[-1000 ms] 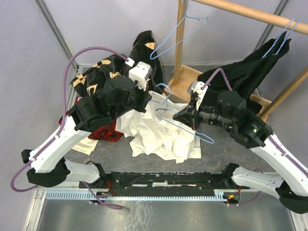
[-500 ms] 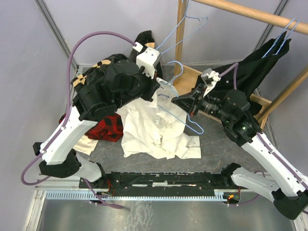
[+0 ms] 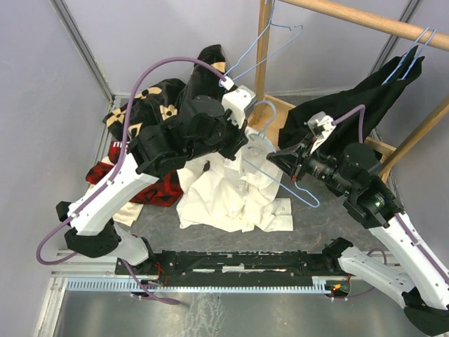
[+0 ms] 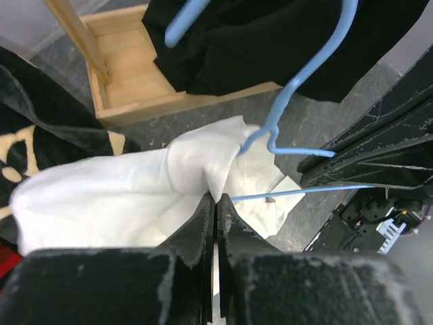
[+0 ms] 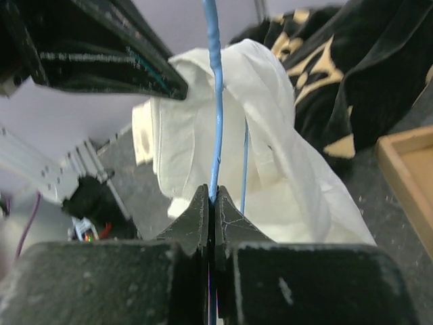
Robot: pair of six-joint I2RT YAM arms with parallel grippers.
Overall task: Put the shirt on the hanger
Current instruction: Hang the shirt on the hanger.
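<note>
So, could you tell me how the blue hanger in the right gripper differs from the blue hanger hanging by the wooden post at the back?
The hanger in the right gripper is pinched by its wire and held aslant in the air; the hanger at the back hangs free by the wooden post. The gripped hanger has the white shirt draped over one end; the back hanger is bare. Both are thin light-blue wire.

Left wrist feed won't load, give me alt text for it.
The left gripper is shut on a fold of the white shirt. The blue hanger meets the cloth just beyond the grip, its hook curving up across a black garment; a wooden tray lies upper left.
</note>
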